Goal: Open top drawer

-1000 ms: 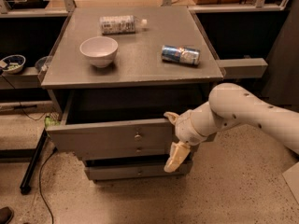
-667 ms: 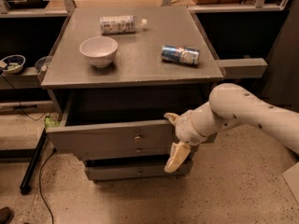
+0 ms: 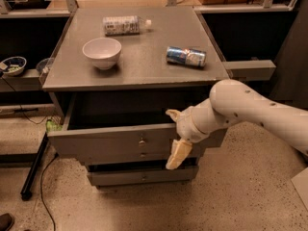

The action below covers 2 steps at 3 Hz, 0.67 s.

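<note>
In the camera view the top drawer (image 3: 106,141) stands pulled out from under the bench (image 3: 154,42), which carries a bowl (image 3: 101,52), a bottle (image 3: 122,25) and a can (image 3: 186,56). The gripper (image 3: 175,134) is at the drawer front's right end, its jaws spread, one above the front's top edge and one hanging before the panel.

Smooth claw (image 3: 173,137) at matt top drawer (image 3: 108,142)
</note>
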Each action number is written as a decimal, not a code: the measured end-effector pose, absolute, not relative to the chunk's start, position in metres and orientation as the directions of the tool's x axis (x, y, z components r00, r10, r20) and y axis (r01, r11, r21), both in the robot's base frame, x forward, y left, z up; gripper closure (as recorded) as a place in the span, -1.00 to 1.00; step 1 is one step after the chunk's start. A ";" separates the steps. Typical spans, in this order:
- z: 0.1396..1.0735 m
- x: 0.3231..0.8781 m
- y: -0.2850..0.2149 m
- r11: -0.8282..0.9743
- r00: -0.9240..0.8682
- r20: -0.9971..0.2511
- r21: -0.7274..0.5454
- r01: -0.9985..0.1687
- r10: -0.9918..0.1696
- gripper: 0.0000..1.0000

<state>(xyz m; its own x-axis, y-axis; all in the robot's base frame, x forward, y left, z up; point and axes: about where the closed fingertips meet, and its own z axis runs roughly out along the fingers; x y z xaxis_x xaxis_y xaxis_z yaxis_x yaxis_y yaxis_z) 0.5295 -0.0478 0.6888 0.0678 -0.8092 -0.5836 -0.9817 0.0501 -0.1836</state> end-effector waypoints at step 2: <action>0.701 0.547 -0.042 0.043 0.095 -0.561 -0.228 -0.973 -0.823 -1.00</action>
<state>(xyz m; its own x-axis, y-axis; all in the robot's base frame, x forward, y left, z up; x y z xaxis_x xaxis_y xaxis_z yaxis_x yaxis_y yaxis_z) 0.5466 -0.0424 0.7006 0.0949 -0.8227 -0.5605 -0.9728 0.0430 -0.2278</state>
